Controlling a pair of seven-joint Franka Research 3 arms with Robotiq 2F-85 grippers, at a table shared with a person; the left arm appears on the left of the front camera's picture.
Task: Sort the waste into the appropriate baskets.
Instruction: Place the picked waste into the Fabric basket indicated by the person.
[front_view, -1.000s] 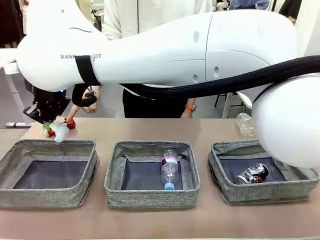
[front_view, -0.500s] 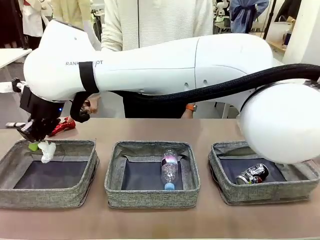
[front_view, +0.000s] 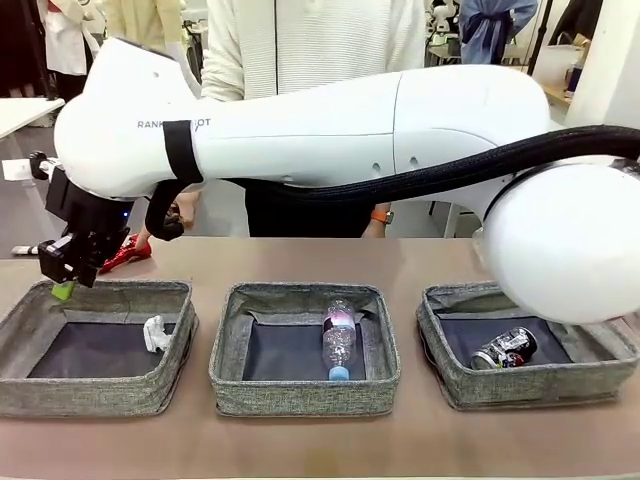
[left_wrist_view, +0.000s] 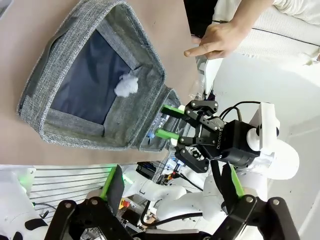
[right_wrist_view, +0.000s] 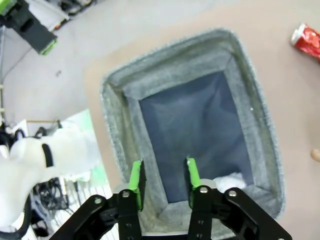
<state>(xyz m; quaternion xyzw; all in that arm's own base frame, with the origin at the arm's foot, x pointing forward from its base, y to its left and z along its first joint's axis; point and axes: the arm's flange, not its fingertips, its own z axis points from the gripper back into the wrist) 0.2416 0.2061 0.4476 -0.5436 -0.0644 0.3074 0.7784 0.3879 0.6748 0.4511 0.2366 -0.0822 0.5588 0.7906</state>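
Observation:
My right gripper (front_view: 62, 283) hangs open over the far left corner of the left basket (front_view: 100, 392), nothing between its green pads. A white tissue wad (front_view: 155, 333) lies inside that basket, near its right wall. In the right wrist view my right gripper (right_wrist_view: 164, 176) looks down into the basket (right_wrist_view: 261, 112), the tissue wad (right_wrist_view: 231, 181) just right of the fingers. A crushed red can (front_view: 126, 252) lies on the table behind the basket. The left wrist view shows my open left gripper (left_wrist_view: 170, 175), the basket (left_wrist_view: 54, 75), the tissue wad (left_wrist_view: 126, 85) and the right gripper (left_wrist_view: 167, 121).
The middle basket (front_view: 300, 395) holds a clear bottle (front_view: 338, 340) with a blue cap. The right basket (front_view: 540, 385) holds a crushed black-silver can (front_view: 505, 347). A person stands at the far side, one hand (front_view: 178, 212) near the red can (right_wrist_view: 307, 40).
My right gripper carried the tissue wad left and down over the left basket, then opened. The wad dropped onto the basket's dark bottom.

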